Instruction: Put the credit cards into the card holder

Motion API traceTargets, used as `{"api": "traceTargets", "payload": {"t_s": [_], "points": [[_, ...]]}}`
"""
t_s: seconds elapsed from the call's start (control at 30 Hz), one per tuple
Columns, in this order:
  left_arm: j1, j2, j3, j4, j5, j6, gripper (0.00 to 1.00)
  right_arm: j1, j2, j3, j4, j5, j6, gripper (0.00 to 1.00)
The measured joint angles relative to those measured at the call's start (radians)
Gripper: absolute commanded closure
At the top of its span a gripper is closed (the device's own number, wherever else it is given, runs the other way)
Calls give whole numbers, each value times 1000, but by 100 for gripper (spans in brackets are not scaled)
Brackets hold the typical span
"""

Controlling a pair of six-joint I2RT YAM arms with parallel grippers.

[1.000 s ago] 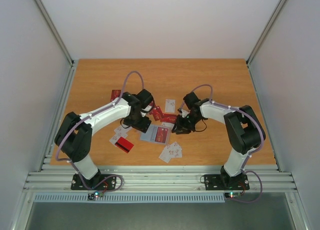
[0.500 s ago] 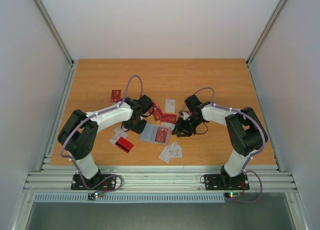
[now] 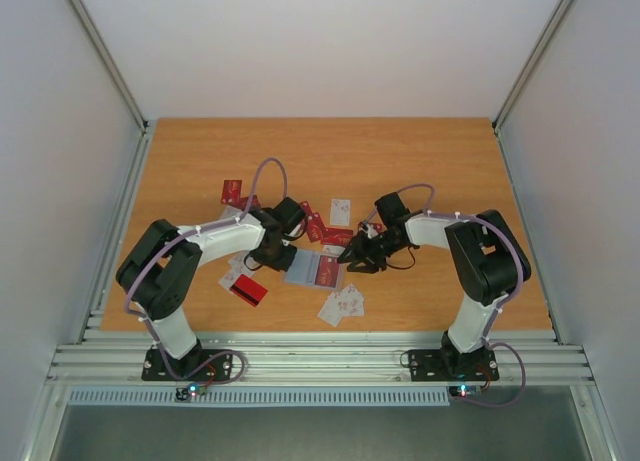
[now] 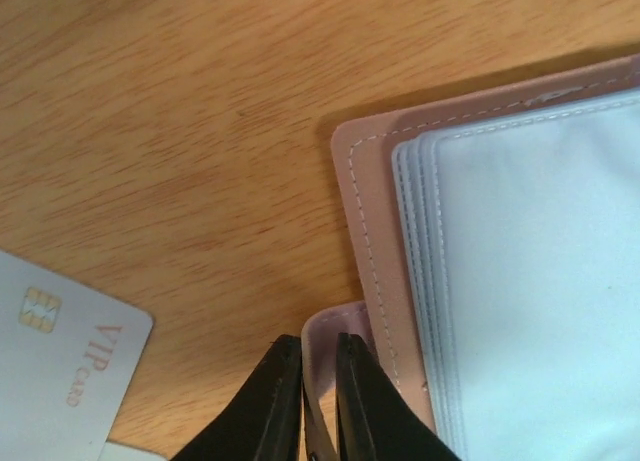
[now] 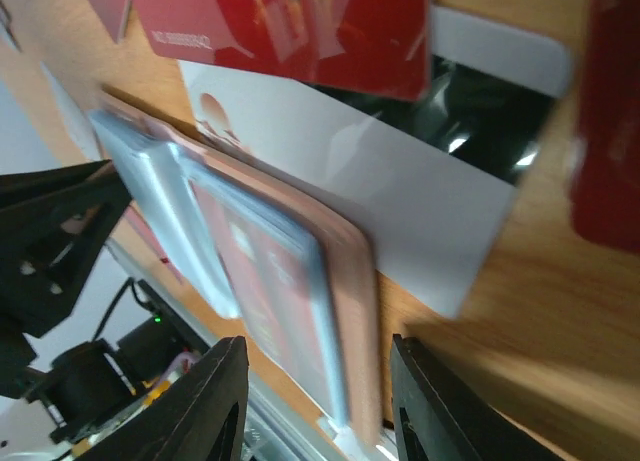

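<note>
The card holder [image 3: 312,269] lies open on the table between both arms, light blue-grey inside up, with a red card in its right pocket. My left gripper [image 3: 277,259] is at its left edge. In the left wrist view the jaws [image 4: 310,401] are shut on the holder's pinkish closing tab [image 4: 335,326], beside the stitched cover [image 4: 520,281]. My right gripper [image 3: 352,264] is open at the holder's right end, and its fingers [image 5: 320,411] stand either side of the holder's edge [image 5: 290,291]. Credit cards lie scattered around: red ones [image 3: 325,231], white ones [image 3: 342,303].
A red card [image 3: 232,191] lies at the back left and a black-striped red card [image 3: 247,292] at the front left. A white VIP card [image 4: 60,371] sits just left of the left fingers. A white card [image 5: 400,191] and a red card [image 5: 290,21] lie beyond the holder.
My left jaws have closed onto the holder's tab. The right jaws have spread wider. The left wrist has dropped lower and the right one has tilted.
</note>
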Motion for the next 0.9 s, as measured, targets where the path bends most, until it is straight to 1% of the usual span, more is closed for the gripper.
{"api": "traceTargets", "payload": {"t_s": [0.13, 0.5, 0.9], "points": [[0, 0, -13, 28, 23, 3, 92, -3, 32, 0, 66, -58, 35, 59], [13, 0, -23, 42, 56, -4, 93, -11, 43, -37, 176, -118, 87, 59], [12, 1, -23, 42, 57, -10, 93, -11, -7, -51, 204, -159, 94, 61]]}}
